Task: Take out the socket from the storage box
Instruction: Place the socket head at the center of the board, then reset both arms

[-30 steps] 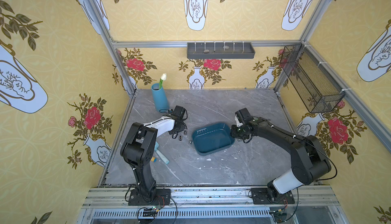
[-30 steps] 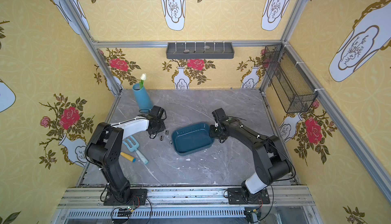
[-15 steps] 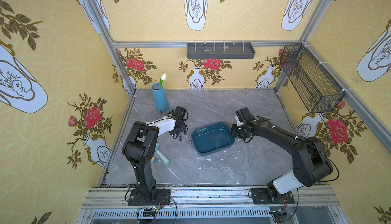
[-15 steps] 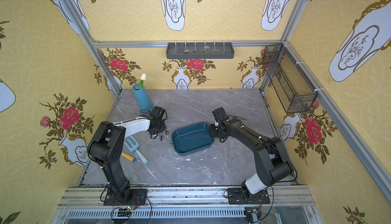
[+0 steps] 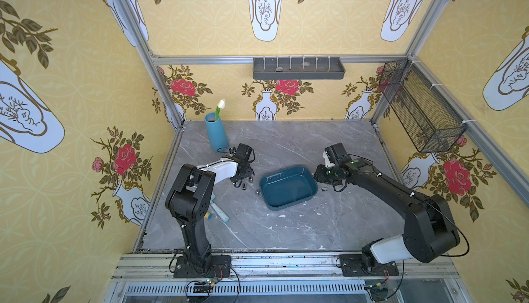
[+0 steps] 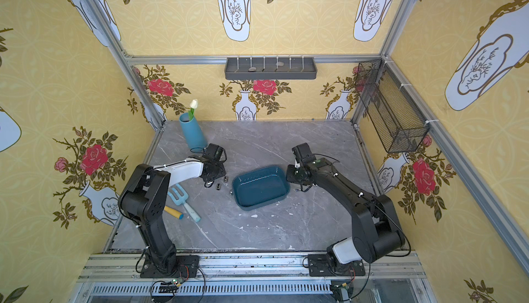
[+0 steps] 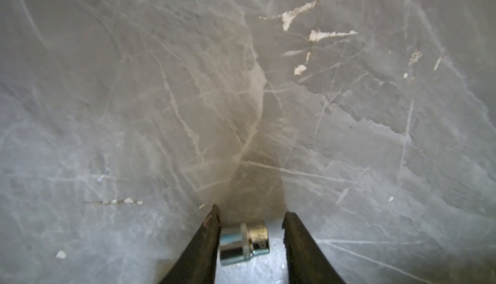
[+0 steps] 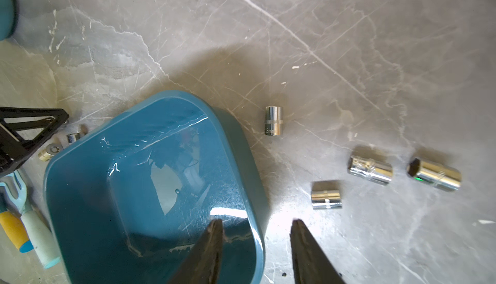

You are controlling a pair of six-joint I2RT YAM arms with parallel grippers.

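The box point(image 8: 150, 188) runs off the right wrist view's edge; its rim hides part of a socket point(image 8: 73, 137). In a top view the left arm point(image 5: 197, 190) covers the fork point(image 5: 219, 211) head. Things in the tray point(image 5: 297, 74) are too small to name.

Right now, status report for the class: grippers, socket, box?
Left gripper open, socket between jaws, on table. Right gripper open, empty, at storage box rim. Box looks empty; nothing blocking.

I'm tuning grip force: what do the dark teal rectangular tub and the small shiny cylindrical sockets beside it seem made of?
Dark teal rectangular tub: probably moulded plastic, glossy; soft reflections, fine scuffs, rounded one-piece rim.
Small shiny cylindrical sockets: likely chromed steel, mirror-polished; sharp highlights, a knurled band, a stamped size mark.
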